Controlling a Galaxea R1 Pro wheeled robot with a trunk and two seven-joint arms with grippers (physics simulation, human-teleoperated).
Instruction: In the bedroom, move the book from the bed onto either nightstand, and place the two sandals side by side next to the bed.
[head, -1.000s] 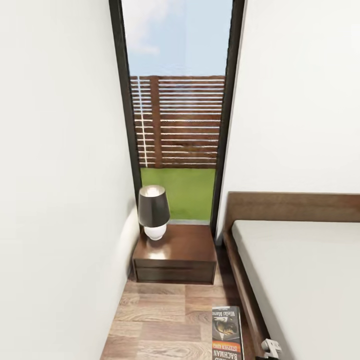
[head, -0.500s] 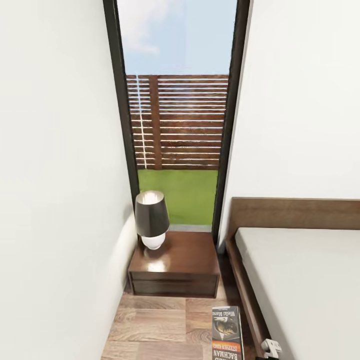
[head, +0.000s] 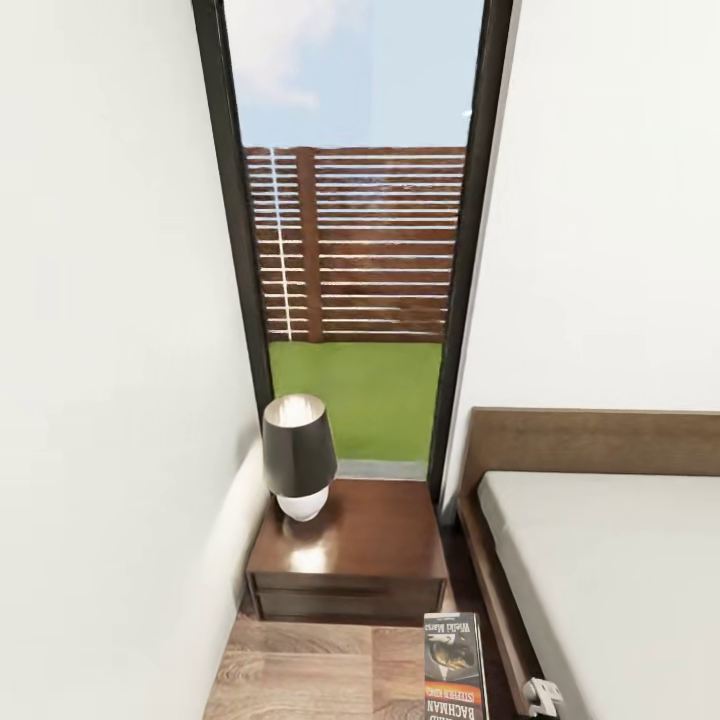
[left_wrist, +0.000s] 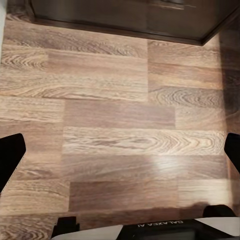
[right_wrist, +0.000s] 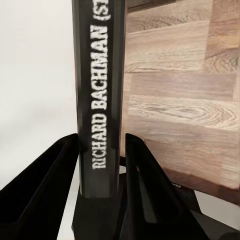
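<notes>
You see the nightstand (head: 348, 555) on the plank floor (head: 310, 675) beside the bed (head: 610, 580); a lamp (head: 299, 468) stands on its top, at the left.

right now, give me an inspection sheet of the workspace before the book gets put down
Surface: nightstand top, glossy dark wood, bare apart from a lamp at its left rear corner.
Job's things: book upright between the right gripper's fingers, spine reading RICHARD BACHMAN; in the head view its cover shows above the wood floor, short of the nightstand. Bed to the right, mattress bare. Sandals: nothing seen.
Clutter: lamp, dark shade, white base.
Grippers: right gripper shut on the book; left gripper open over the floor, holding nothing.
Cables: nothing seen.
Surroundings: tall window behind the nightstand, slatted fence and grass outside; white walls either side.
</notes>
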